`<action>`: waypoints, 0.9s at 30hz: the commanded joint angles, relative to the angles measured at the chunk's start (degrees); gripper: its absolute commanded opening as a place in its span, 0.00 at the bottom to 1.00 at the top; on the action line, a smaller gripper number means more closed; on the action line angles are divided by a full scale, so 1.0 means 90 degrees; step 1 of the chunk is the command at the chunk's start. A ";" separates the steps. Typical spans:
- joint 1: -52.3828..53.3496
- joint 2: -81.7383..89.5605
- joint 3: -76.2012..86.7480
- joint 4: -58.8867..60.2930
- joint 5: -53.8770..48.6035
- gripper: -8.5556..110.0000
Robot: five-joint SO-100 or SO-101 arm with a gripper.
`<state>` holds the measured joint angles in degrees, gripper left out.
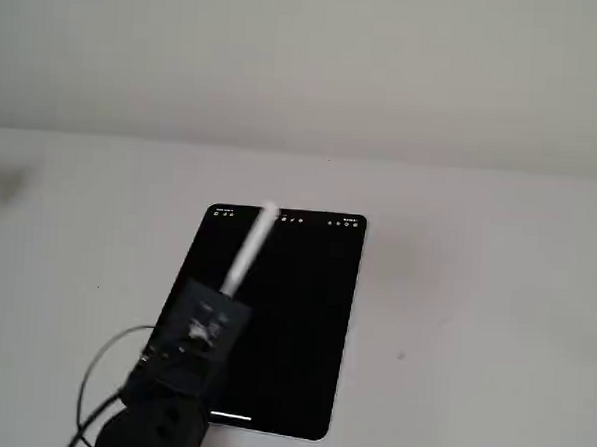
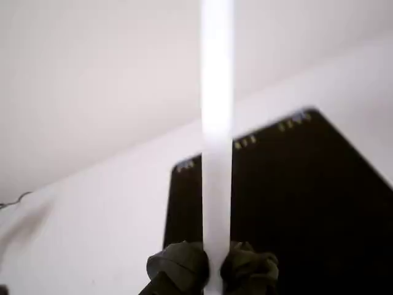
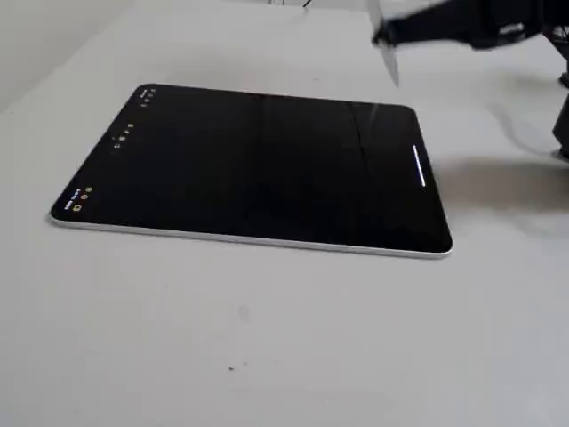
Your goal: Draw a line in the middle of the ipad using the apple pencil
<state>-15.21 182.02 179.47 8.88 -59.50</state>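
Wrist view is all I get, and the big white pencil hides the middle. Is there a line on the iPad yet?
Observer: No. In a fixed view the middle of the ipad is plain black.
Operator: Is the pencil touching the screen?
Observer: It doesn't look so. The apple pencil is blurred and seems lifted off the glass, at the arm's end of the ipad.
Operator: Is anything white on the screen?
Observer: Only a short white bar near the short edge by the gripper, far from the icons.
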 commanded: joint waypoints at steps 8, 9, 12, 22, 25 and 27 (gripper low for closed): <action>0.0205 -0.6348 -0.1895 -0.5439 -0.0879 0.07; 0.0215 -0.6807 -0.2090 -0.5762 -0.0986 0.07; 0.0186 -0.8145 -0.2773 -0.6592 -0.1260 0.07; 0.0234 -1.1641 -0.4912 -0.8447 -0.1738 0.07; 0.0244 -1.2275 -0.5459 -0.8564 -0.1807 0.07; 0.0244 -1.2734 -0.5879 -0.8672 -0.1934 0.07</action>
<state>-13.89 73.04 136.05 -64.86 -75.15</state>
